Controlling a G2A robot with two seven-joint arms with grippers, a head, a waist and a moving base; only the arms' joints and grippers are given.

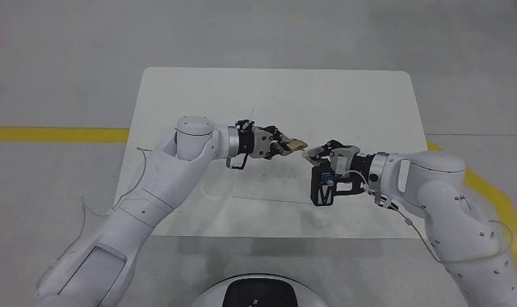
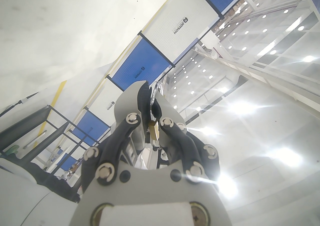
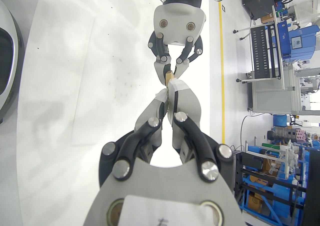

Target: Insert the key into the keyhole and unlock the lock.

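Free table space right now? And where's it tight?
Free: the far strip of the table, between the grippers and the far edge, side to side. Crowded: mid-table, where the left gripper holding the padlock meets the right gripper; the near side lies under both arms.

We see a small brass padlock (image 3: 169, 77) with a silver shackle (image 2: 157, 87). It is clamped level in the left gripper (image 1: 289, 145) above the middle of the white table (image 1: 202, 97), its brass end touching the right gripper's (image 3: 170, 89) closed tips.
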